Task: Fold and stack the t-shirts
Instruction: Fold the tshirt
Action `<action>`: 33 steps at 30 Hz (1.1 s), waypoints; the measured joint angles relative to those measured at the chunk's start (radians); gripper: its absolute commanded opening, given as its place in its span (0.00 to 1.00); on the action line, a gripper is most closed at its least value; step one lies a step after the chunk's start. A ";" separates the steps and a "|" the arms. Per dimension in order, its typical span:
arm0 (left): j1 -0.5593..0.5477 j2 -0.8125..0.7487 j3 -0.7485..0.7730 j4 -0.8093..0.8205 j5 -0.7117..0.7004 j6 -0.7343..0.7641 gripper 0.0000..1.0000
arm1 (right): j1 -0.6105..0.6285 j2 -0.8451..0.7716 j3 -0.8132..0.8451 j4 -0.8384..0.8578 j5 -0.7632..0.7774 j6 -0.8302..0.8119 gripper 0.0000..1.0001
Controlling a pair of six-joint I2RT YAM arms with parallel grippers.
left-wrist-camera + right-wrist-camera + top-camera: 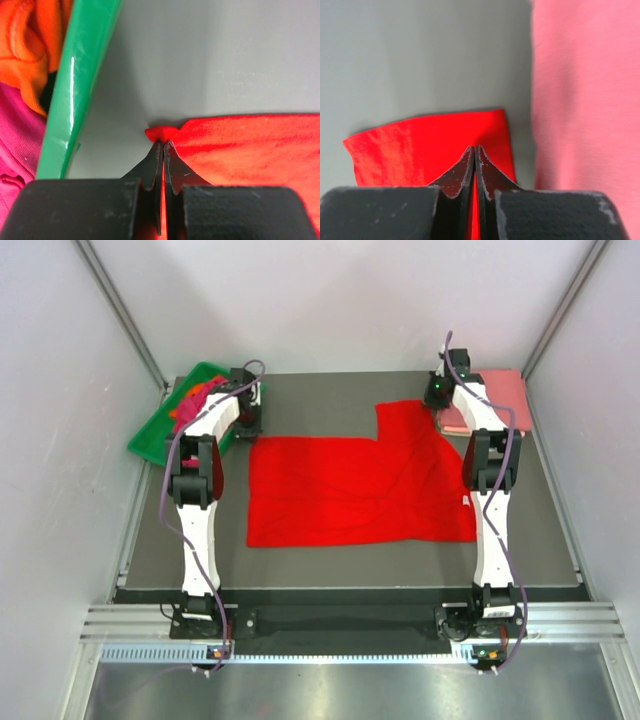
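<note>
- The bright red cotton t-shirt [360, 490] lies flat across the middle of the dark grey counter [330, 405]. Its long axis runs parallel to the near edge, and its white label is toward the right edge.
- The left gripper [163, 144] is pinched tight on the shirt's far-left corner.
- The right gripper [474, 149] is clamped on the shirt's far-right corner.
- A folded salmon pink t-shirt [505, 390] sits in the far right corner.

The red t-shirt [360, 485] is plain bright red, with a small white label [466, 501]. The salmon-pink shirt [500, 395] is plain too. The tray [150, 440] is glossy green, holding an orange shirt [30, 45] and a magenta shirt [15, 145]. The table [320, 570] is dark grey, and the arms [490, 530] are white and black.
</note>
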 measured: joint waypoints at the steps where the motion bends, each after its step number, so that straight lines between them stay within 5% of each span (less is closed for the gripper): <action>1: 0.000 -0.003 -0.005 -0.001 -0.001 0.000 0.00 | 0.003 0.000 -0.011 0.005 -0.005 0.000 0.00; 15: 0.000 -0.085 -0.100 -0.030 -0.004 -0.029 0.00 | 0.090 -0.146 -0.288 0.106 0.003 -0.036 0.00; 25: -0.001 -0.108 -0.103 -0.029 0.007 -0.042 0.00 | 0.105 -0.178 -0.322 0.121 0.015 -0.046 0.27; 33: -0.002 -0.108 -0.103 -0.029 0.007 -0.043 0.00 | 0.105 -0.178 -0.246 0.148 0.011 -0.046 0.37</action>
